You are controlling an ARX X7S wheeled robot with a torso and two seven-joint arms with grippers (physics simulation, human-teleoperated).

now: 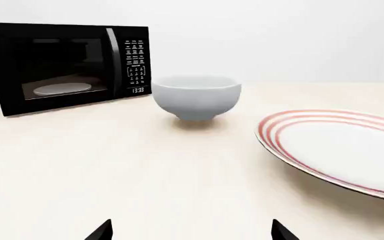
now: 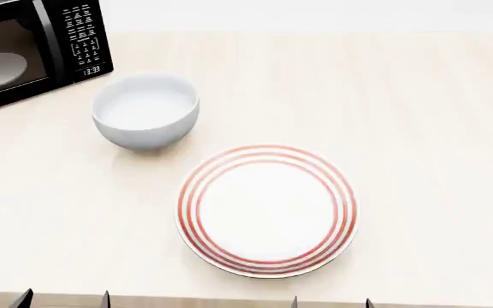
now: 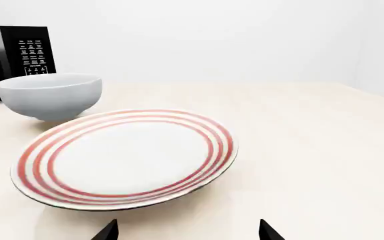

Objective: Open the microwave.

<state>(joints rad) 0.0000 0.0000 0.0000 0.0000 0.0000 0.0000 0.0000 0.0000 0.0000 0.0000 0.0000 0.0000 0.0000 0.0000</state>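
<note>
The microwave [image 2: 24, 51] is a black box at the table's far left corner, door shut, with a vertical black handle [image 2: 51, 40], a white-lettered keypad [image 2: 81, 35] and a clock. A white turntable shows through the window. It also shows in the left wrist view [image 1: 58, 67] and partly in the right wrist view [image 3: 18, 52]. My left gripper [image 2: 62, 300] is open and empty at the near table edge, far from the microwave; it also shows in its own wrist view [image 1: 190, 231]. My right gripper [image 2: 330, 301] is open and empty at the near edge, and shows in its own view [image 3: 186, 231].
A grey-white bowl [image 2: 146, 109] stands just right of and in front of the microwave. A white plate with red rings [image 2: 266, 210] lies in the middle near the front edge. The pale wooden table [image 2: 435, 128] stretches to the right.
</note>
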